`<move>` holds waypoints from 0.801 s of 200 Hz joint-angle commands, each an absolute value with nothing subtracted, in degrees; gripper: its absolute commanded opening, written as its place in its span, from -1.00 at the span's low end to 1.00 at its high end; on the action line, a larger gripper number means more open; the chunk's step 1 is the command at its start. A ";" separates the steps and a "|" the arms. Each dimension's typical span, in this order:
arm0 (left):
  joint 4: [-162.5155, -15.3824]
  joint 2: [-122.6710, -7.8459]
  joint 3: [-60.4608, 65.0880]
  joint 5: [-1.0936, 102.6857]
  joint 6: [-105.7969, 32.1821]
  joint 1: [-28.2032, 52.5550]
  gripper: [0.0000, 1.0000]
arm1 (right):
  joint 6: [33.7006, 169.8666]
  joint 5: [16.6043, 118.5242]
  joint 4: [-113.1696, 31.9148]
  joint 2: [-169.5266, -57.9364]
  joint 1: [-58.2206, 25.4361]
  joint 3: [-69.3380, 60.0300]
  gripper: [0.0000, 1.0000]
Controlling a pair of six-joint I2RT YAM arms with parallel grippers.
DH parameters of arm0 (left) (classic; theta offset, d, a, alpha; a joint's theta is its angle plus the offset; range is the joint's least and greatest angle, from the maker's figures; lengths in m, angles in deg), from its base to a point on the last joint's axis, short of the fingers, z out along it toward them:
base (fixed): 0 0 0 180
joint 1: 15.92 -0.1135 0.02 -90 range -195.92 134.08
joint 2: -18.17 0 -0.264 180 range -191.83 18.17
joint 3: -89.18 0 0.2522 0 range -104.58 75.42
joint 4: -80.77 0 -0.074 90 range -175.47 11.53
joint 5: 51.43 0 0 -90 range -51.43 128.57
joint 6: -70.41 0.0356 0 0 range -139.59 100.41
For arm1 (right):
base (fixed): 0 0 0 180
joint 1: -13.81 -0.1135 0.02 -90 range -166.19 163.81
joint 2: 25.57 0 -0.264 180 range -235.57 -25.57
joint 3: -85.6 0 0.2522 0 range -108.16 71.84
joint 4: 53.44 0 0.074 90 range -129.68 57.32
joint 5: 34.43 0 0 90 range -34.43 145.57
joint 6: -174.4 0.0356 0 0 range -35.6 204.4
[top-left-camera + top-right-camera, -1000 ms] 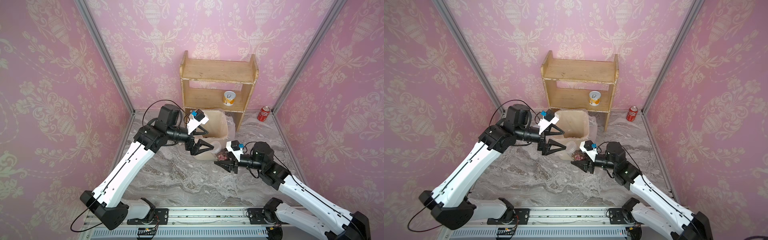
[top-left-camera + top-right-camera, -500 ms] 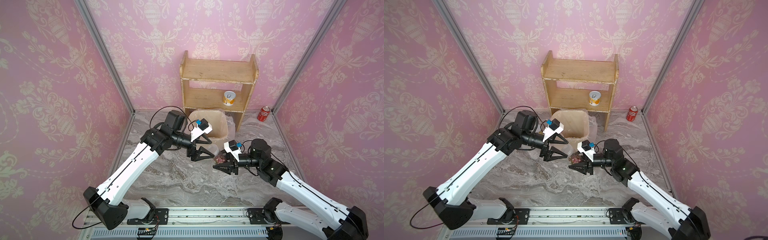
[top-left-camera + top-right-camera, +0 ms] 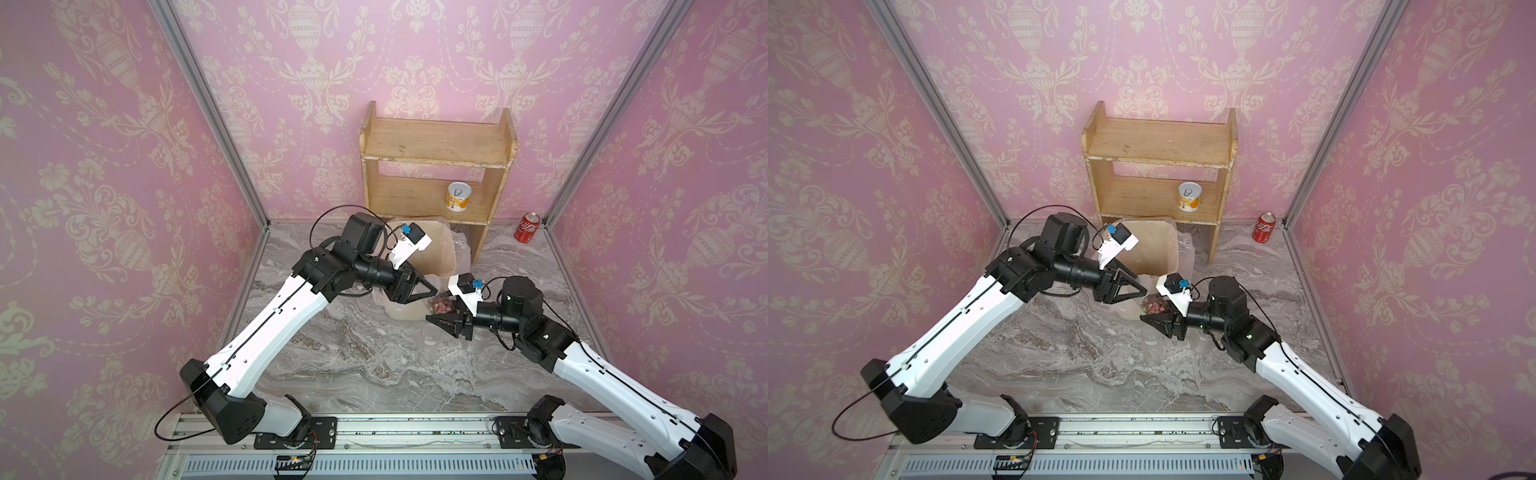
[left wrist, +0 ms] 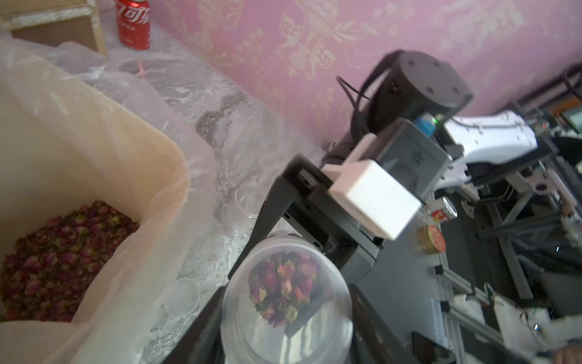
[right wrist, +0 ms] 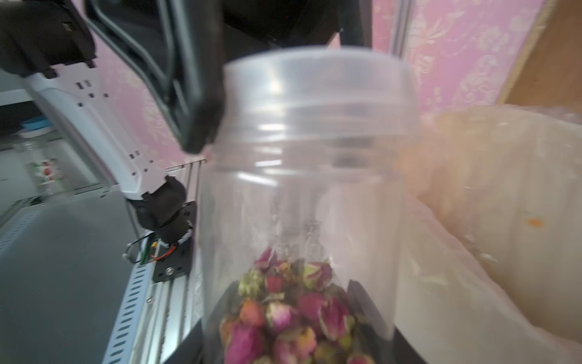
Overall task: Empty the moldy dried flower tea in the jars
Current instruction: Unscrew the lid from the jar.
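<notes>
Vs one second ago: left gripper [image 3: 434, 287] was wide open and short of the jar. Now it sits further right in frame, jaws pinching the lid [image 4: 286, 302]. It looks clamped, though both wrist views are blurred. Right gripper [image 3: 437, 312] keeps its jaws closed on the jar [image 5: 302, 195] body near the base, nudged up-left.

Nearest, low centre in a top view: an empty-looking clear jar [image 3: 429, 334] on the table [image 3: 353, 374].

Held jar is just right of centre in both top views, at the near corner of the bin [image 3: 436, 249]. Long axis runs crosswise to the right gripper: lid end up toward the left gripper, base down. Tea [image 5: 293, 318] is heaped at the base.

Bin behind holds loose buds [image 4: 56, 261].

Far back:
- shelf [image 3: 436, 141] with a tin [image 3: 459, 197], yellow-white, print unreadable
- cola can [image 4: 134, 22], red, white Chinese Coca-Cola script
</notes>
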State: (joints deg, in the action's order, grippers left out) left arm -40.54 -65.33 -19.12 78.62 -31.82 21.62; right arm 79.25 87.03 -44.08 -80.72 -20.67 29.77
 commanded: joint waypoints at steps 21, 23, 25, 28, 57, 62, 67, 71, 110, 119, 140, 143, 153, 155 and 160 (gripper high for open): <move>-47.97 -67.49 -23.86 64.60 -58.75 24.77 -0.63 | 67.12 71.07 -43.75 -80.37 -26.77 29.80 -0.82; -47.88 -67.56 -24.20 64.76 -59.02 24.77 -0.63 | 66.94 70.54 -43.79 -80.31 -26.88 29.89 -0.82; -47.73 -67.64 -24.57 64.80 -59.31 24.77 -0.63 | 66.81 70.01 -43.89 -80.32 -26.95 29.97 -0.82; -47.56 -67.69 -25.01 64.84 -59.58 24.69 -0.63 | 66.54 69.30 -44.02 -80.32 -27.12 30.10 -0.83; -47.76 -67.78 -25.65 64.42 -61.61 24.73 -0.58 | 65.61 66.09 -46.78 -78.87 -27.87 32.32 -0.83; -47.84 -67.81 -25.43 64.49 -61.76 24.73 -0.55 | 65.76 65.90 -47.38 -78.56 -27.91 32.68 -0.83; -47.95 -67.77 -25.12 64.40 -61.86 24.69 -0.52 | 65.91 65.59 -47.90 -78.33 -27.95 32.96 -0.83; -48.21 -67.68 -24.77 64.38 -61.98 24.75 -0.48 | 66.01 65.43 -48.13 -78.17 -27.97 33.12 -0.83; -53.31 -66.16 -21.48 65.87 -62.43 24.76 0.08 | 66.55 66.13 -47.85 -77.48 -28.11 33.43 -0.82; -54.66 -65.74 -20.78 66.87 -61.32 24.68 0.32 | 66.91 66.32 -47.93 -77.31 -28.09 33.41 -0.82; -55.26 -64.57 -19.76 67.72 -55.16 24.52 0.54 | 67.89 67.05 -48.28 -76.90 -28.11 33.77 -0.82; -55.26 -64.40 -19.65 68.37 -53.84 24.37 0.57 | 68.06 67.26 -48.29 -76.74 -28.11 33.82 -0.82; -55.12 -63.74 -19.06 70.84 -48.59 23.27 0.67 | 68.60 68.04 -48.29 -76.43 -28.11 34.12 -0.81; -55.09 -63.52 -18.95 71.48 -47.65 22.99 0.69 | 68.76 68.22 -48.29 -76.38 -28.11 34.13 -0.81; -54.78 -63.12 -18.74 73.27 -44.89 22.25 0.72 | 69.10 68.79 -48.29 -76.15 -28.12 34.14 -0.81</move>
State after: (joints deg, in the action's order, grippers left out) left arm -51.23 -66.67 -20.00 67.39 -56.03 24.26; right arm 69.15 65.37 -47.86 -78.10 -27.97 33.27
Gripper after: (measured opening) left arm 0.827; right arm 0.564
